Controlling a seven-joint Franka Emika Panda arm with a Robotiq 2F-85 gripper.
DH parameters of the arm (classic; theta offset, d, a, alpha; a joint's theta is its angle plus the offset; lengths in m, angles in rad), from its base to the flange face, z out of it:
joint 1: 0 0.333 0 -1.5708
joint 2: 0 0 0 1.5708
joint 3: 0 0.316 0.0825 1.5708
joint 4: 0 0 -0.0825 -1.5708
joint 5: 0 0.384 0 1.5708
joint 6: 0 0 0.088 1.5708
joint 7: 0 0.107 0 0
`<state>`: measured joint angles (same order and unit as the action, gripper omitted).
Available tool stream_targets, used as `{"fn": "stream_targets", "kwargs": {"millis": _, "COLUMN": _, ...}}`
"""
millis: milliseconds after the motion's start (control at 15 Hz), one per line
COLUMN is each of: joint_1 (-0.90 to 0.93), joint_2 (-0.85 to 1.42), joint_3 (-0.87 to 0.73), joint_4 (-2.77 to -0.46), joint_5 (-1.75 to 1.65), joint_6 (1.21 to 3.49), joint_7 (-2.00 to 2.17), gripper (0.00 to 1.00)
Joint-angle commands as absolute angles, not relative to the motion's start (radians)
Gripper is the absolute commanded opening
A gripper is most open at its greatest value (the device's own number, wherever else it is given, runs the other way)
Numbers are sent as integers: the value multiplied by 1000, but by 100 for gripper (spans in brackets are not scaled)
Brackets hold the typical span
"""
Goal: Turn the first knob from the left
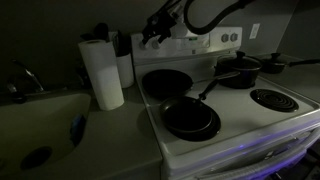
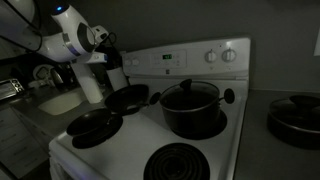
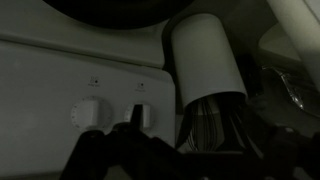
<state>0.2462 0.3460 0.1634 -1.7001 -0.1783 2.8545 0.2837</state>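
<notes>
The stove's white back panel [image 3: 60, 75] fills the wrist view and carries two white knobs. The knob nearer the utensil holder [image 3: 146, 115] is the end one; a second knob [image 3: 88, 112] sits beside it. My gripper [image 3: 128, 138] is a dark shape at the bottom, with one fingertip in front of the end knob but well short of it. The jaws are open, not closed on it. In both exterior views my gripper [image 1: 152, 38] [image 2: 110, 52] is at the left end of the panel.
A white utensil holder [image 3: 205, 55] stands close beside the end knob. A paper towel roll [image 1: 102, 72] and a sink [image 1: 40, 120] lie left of the stove. Frying pans [image 1: 190, 118] [image 1: 165, 85] and a lidded pot [image 2: 192, 105] sit on the burners. Two more knobs [image 2: 207, 57] are at the panel's right.
</notes>
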Motion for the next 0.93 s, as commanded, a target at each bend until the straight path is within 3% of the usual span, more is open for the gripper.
{"fn": "stream_targets", "kwargs": {"millis": 0, "joint_1": 263, "joint_2": 430, "joint_3": 157, "joint_4": -1624, "joint_5": -113, "joint_6": 2921, "joint_7": 241, "gripper": 100}}
{"fn": "stream_targets", "kwargs": {"millis": 600, "joint_1": 267, "joint_2": 550, "joint_3": 175, "joint_4": -1328, "joint_5": 8, "joint_6": 2778, "joint_7": 181, "gripper": 100}}
{"fn": "stream_targets", "kwargs": {"millis": 667, "joint_1": 272, "joint_2": 559, "joint_3": 165, "joint_4": -1295, "joint_5": 8, "joint_6": 2758, "joint_7": 191, "gripper": 75}}
{"fn": "stream_targets", "kwargs": {"millis": 733, "joint_1": 275, "joint_2": 571, "joint_3": 157, "joint_4": -1261, "joint_5": 9, "joint_6": 2732, "joint_7": 200, "gripper": 74}}
{"fn": "stream_targets", "kwargs": {"millis": 867, "joint_1": 283, "joint_2": 595, "joint_3": 135, "joint_4": -1197, "joint_5": 2, "joint_6": 2689, "joint_7": 226, "gripper": 59}}
